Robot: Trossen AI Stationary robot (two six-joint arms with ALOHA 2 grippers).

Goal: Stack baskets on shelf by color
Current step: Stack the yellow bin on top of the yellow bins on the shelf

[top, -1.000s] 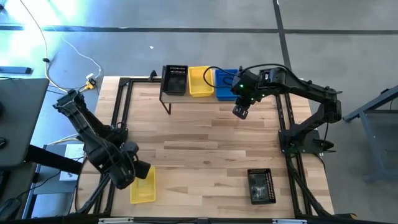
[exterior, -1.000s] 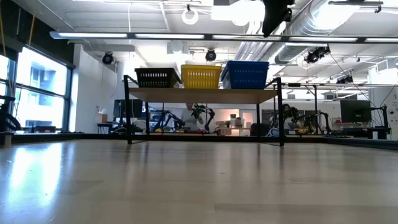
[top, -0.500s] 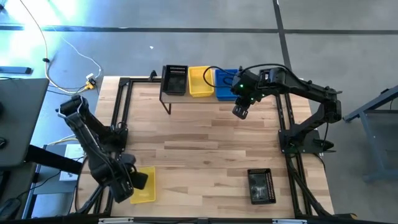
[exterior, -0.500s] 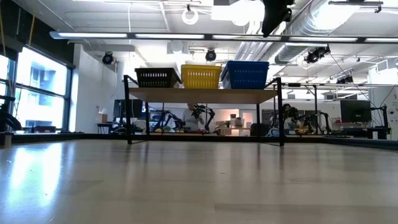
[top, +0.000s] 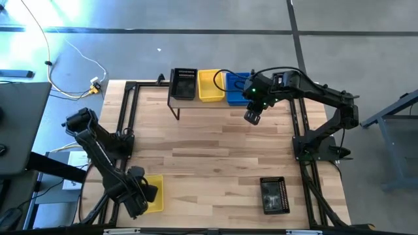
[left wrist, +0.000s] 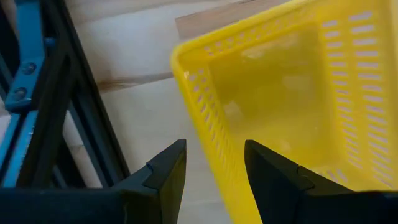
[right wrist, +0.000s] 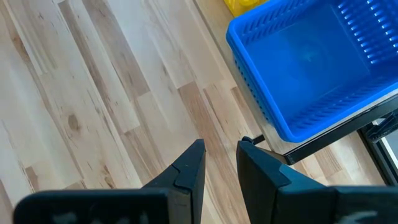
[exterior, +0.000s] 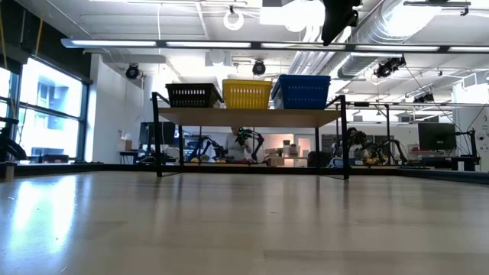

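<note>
A yellow basket (top: pixel 155 194) sits flat on the table near its near-left corner. My left gripper (top: pixel 142 195) is open at that basket's left end. In the left wrist view the gripper (left wrist: pixel 214 149) has one finger outside the basket's perforated wall (left wrist: pixel 202 134) and one inside. The shelf (exterior: pixel 248 117) stands at the far edge and carries a black basket (exterior: pixel 192 95), a yellow basket (exterior: pixel 247 94) and a blue basket (exterior: pixel 302 92). My right gripper (top: pixel 253 117) hovers in front of the blue basket (right wrist: pixel 311 68), its fingers narrowly open (right wrist: pixel 221 144). Another black basket (top: pixel 273 194) lies near the table's near-right corner. My left gripper straddles the yellow basket's end wall near a corner (left wrist: pixel 186 68), coming almost straight down from above, one finger (left wrist: pixel 273 180) inside and one outside. I cannot tell whether either finger touches the wall. The basket rests flat on the table.
A black metal frame rail (top: pixel 127 117) runs along the table's left side close to my left arm, and another rail (top: pixel 297 124) runs along the right. The wide middle of the tabletop (top: pixel 215 150) is bare wood.
My left gripper has moved toward the table's near edge and down onto the left end of the yellow basket on the table. The basket has stayed in place.
</note>
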